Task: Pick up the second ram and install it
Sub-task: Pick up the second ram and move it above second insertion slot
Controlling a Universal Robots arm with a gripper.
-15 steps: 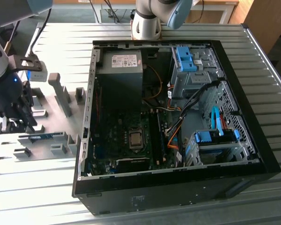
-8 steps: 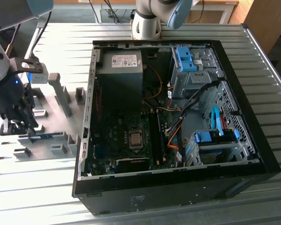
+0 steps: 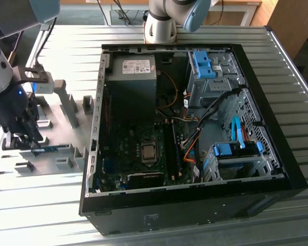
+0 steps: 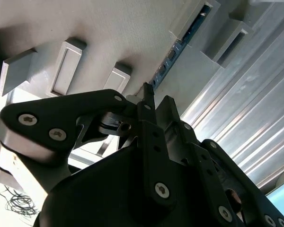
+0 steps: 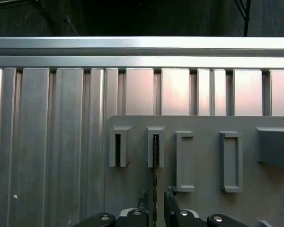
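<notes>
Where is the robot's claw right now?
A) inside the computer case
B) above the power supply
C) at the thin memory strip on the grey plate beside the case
C: the gripper straddles the second ram on the grey fixture plate, outside the computer case.

Probably a robotics lab or assembly workshop: a ribbed aluminium bench [image 3: 195,36] carries grey fixture blocks [image 3: 66,102] right around the gripper [image 3: 33,145]. An open desktop computer case [image 3: 195,128] sits well aside, and the arm's base [image 3: 161,25] stands beyond it.
</notes>
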